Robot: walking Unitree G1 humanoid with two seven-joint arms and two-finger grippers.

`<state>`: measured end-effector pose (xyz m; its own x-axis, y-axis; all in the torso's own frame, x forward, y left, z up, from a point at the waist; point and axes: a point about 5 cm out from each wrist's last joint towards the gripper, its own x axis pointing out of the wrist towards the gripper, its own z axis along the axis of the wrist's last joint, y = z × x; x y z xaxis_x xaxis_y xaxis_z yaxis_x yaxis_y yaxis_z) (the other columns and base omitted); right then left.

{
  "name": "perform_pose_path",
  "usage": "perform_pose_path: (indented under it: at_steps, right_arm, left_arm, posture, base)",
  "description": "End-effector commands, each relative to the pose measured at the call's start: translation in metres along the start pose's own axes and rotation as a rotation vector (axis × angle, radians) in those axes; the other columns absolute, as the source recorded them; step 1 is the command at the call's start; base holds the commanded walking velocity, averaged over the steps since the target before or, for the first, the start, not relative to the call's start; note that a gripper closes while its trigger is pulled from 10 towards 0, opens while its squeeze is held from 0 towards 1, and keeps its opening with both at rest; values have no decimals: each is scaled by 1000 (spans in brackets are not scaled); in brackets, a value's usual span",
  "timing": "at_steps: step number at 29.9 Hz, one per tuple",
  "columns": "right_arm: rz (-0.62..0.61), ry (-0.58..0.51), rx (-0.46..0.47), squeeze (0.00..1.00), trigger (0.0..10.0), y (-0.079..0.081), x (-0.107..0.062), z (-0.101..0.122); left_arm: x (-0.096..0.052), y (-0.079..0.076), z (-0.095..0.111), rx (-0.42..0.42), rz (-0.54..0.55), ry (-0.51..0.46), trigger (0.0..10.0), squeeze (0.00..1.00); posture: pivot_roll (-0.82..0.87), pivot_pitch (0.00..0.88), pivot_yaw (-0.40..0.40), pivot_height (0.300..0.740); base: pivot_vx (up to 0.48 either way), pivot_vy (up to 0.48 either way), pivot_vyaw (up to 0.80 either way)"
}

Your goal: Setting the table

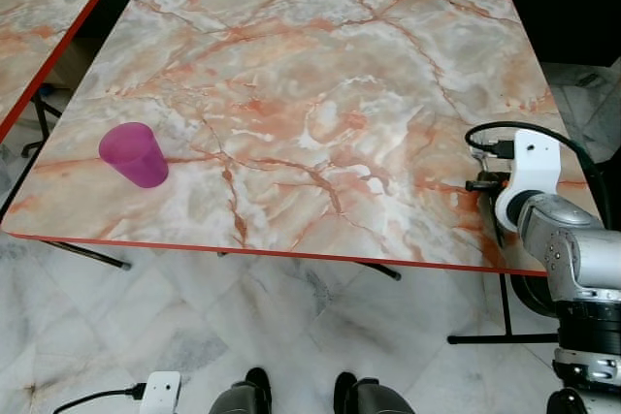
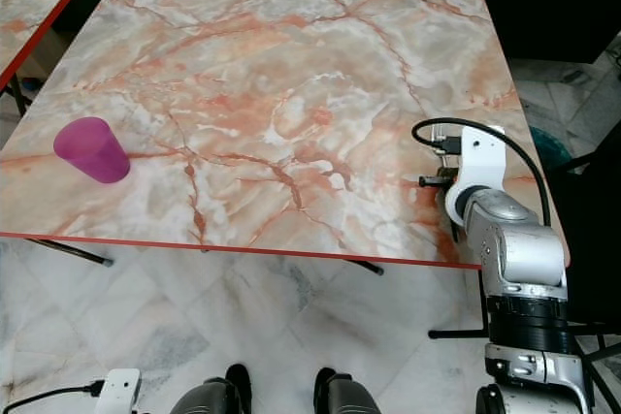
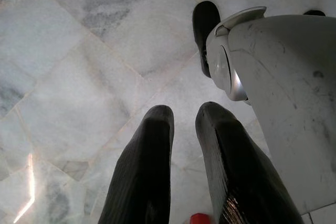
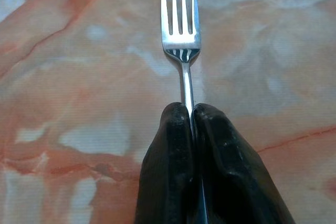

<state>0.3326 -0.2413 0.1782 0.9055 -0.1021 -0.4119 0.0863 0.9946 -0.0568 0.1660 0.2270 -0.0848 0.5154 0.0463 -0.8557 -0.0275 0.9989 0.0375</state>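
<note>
Pale marble-tiled floor (image 1: 291, 327) under a red-edged, orange-veined marble table (image 1: 320, 75), a second alike table (image 1: 39, 7) beside it.

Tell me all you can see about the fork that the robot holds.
The fork is shiny silver metal with four straight tines and a slim neck. The right claw is shut on its handle, so the handle's end is hidden between the black fingers. The tines point away from the claw, over the orange-veined marble table. Whether it touches the tabletop cannot be told.
</note>
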Motion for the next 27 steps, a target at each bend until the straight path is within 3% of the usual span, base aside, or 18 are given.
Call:
perform_pose_path:
  at_steps: [1, 8, 9, 11, 12, 19, 20, 27]
  right_arm:
    - [-1, 52, -4, 0, 0, 1, 3, -13]
    - [14, -27, 19, 0, 0, 8, 2, -5]
    - [18, -92, 34, 0, 0, 12, 1, 3]
    - [19, -116, 38, 0, 0, 13, 0, 6]
    - [6, -200, 27, 0, 10000, 18, -2, 19]
    - [50, -367, 28, 0, 10000, 37, -5, 42]
    - [45, -437, 40, 0, 10000, 41, -6, 52]
    - [-9, -560, 30, 0, 10000, 46, -3, 59]
  left_arm:
    - [-2, -5, -18, -17, -25, 63, 10000, 0]
    - [-2, -4, -19, -12, -24, 66, 10000, 0]
    - [-2, -4, -20, -14, -17, 64, 10000, 0]
    - [-2, -3, -20, -15, -14, 62, 10000, 0]
    - [-3, -2, -20, -21, 3, 53, 10000, 0]
    - [-3, 2, -20, -20, 34, 32, 10000, 0]
    - [-3, 2, -18, -39, 43, 10, 10000, 0]
    - [-3, 3, -15, -54, 58, -11, 10000, 0]
  posture:
    - [-71, 296, -5, 736]
    - [-73, 251, 3, 736]
    - [-73, 222, 8, 736]
    - [-73, 222, 8, 736]
    - [-79, 183, 13, 736]
    - [-82, 127, 16, 736]
    - [-72, 112, 15, 736]
    - [-57, 65, 14, 736]
  base:
    - [0, 0, 0]
    - [0, 0, 0]
    - [0, 0, 0]
    - [0, 0, 0]
    - [0, 0, 0]
    - [0, 0, 0]
    - [0, 0, 0]
    - [0, 0, 0]
